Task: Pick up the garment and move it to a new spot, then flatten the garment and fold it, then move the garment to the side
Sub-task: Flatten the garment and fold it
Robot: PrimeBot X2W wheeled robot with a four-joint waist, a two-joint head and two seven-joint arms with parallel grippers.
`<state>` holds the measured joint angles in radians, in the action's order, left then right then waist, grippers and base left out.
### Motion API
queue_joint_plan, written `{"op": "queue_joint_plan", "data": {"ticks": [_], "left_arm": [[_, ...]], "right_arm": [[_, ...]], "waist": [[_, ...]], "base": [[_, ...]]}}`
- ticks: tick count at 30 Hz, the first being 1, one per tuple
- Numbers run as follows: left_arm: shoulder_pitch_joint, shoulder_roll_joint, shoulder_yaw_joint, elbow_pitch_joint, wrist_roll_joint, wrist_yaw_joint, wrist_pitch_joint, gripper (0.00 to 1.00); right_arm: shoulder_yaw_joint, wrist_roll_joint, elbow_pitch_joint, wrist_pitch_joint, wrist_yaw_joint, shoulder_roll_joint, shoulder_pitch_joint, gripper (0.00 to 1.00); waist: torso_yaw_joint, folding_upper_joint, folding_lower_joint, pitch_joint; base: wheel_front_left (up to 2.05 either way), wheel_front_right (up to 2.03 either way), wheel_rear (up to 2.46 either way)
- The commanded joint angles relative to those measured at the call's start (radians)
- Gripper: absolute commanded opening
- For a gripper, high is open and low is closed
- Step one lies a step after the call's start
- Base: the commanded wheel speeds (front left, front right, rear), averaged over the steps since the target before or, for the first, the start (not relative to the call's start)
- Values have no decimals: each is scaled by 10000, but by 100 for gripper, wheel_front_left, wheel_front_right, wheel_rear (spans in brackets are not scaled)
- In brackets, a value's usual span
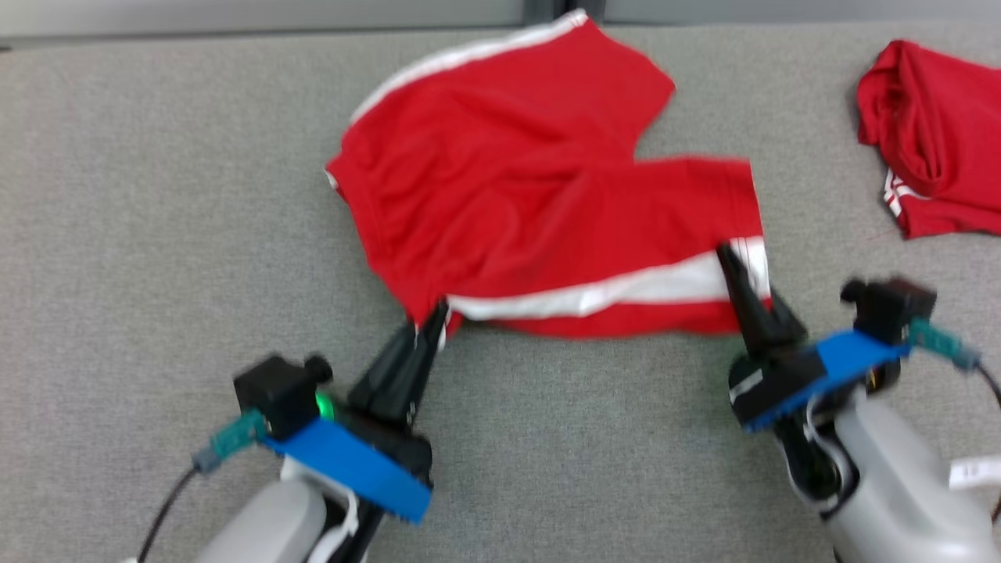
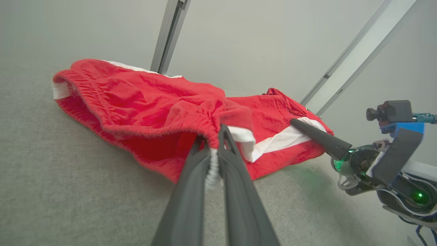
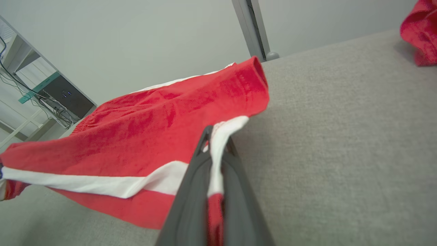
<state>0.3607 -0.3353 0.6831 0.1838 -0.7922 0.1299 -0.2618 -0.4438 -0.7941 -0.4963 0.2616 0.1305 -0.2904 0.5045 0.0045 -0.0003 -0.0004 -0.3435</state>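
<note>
The garment point(image 1: 532, 195) is a pair of red shorts with white side stripes, spread on the grey table point(image 1: 156, 195). My left gripper point(image 1: 434, 313) is shut on its near left corner, at the waistband end. In the left wrist view that gripper point(image 2: 214, 136) pinches gathered red and white cloth point(image 2: 150, 109). At the leg hem on the near right, my right gripper point(image 1: 727, 254) is shut on the white stripe. In the right wrist view that gripper point(image 3: 218, 135) clamps the striped edge of the shorts point(image 3: 143, 136), which hangs slightly lifted between the two grips.
A second red garment point(image 1: 931, 133) lies bunched at the far right of the table, also seen as a red heap point(image 3: 421, 30) in the right wrist view. A grey wall with a metal post point(image 2: 169, 34) bounds the table's far edge.
</note>
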Motion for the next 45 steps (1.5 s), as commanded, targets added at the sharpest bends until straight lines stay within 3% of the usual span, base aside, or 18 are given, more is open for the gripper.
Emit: {"op": "queue_joint_plan", "data": {"ticks": [1,11,21,33,45], "left_arm": [[-312,-19,-50,-59,67,14,-40,0],[-2154,-210,254,84,274,14,-41,0],[-2266,59,671,365,428,14,-42,0],[-1612,424,1,-527,819,14,-42,0],[370,835,-816,-193,703,14,-42,0]], "right_arm": [[101,-31,184,44,5,-42,-497,0],[1009,579,1247,40,5,50,-3500,0],[1503,1025,1229,-111,5,400,-4127,0],[2236,1374,1861,-41,5,190,-3094,0],[1680,1954,1320,-213,5,-257,247,0]], "waist": [[-96,3,4,251],[85,3,4,1105],[169,3,4,1343],[379,3,4,1108],[941,3,4,68]], "base": [[0,0,0],[0,0,0],[0,0,0],[0,0,0],[0,0,0]]}}
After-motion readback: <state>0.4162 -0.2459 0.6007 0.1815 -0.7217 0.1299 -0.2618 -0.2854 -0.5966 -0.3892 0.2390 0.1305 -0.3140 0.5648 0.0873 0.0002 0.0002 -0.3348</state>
